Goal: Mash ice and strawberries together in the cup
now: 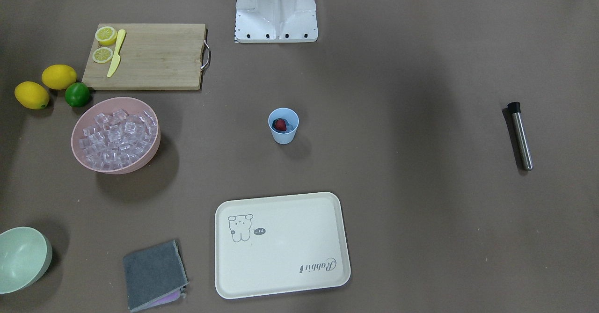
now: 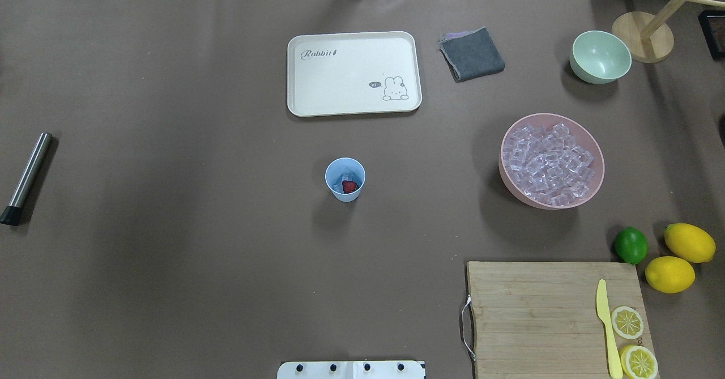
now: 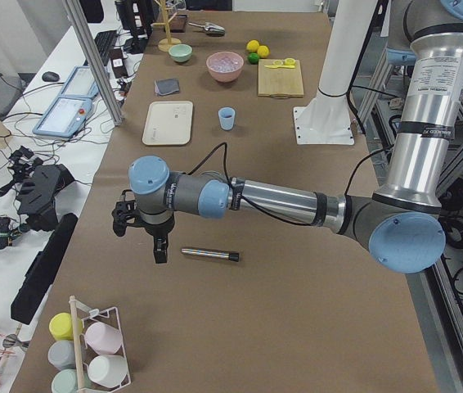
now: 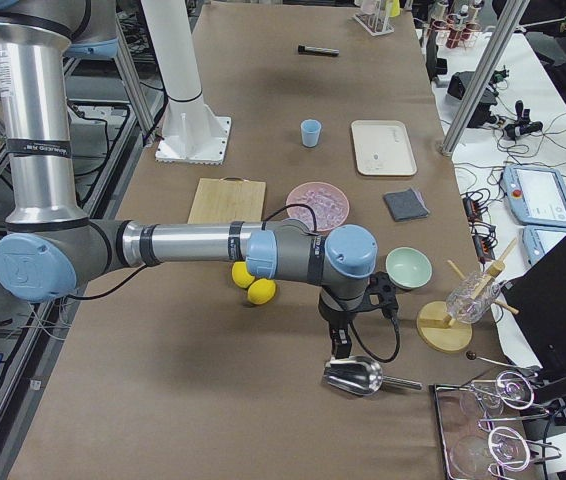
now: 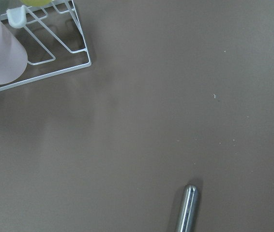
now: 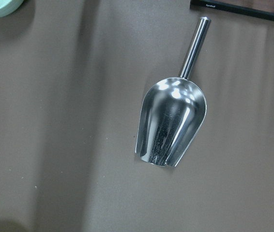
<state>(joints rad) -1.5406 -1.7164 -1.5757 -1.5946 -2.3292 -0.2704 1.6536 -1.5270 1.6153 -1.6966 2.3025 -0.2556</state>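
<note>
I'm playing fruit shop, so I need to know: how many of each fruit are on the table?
Whole lemons: 2
Cut lemon pieces: 2
Lime: 1
Strawberry, in the blue cup: 1
Total: 6

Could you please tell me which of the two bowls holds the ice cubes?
The pink bowl, next to the lime; the pale-green bowl sits empty.

Bowl holding ice right of cup; strawberry in cup, perhaps atop more ice. Tray beyond cup; cutting board near robot, right side; rod far left.
</note>
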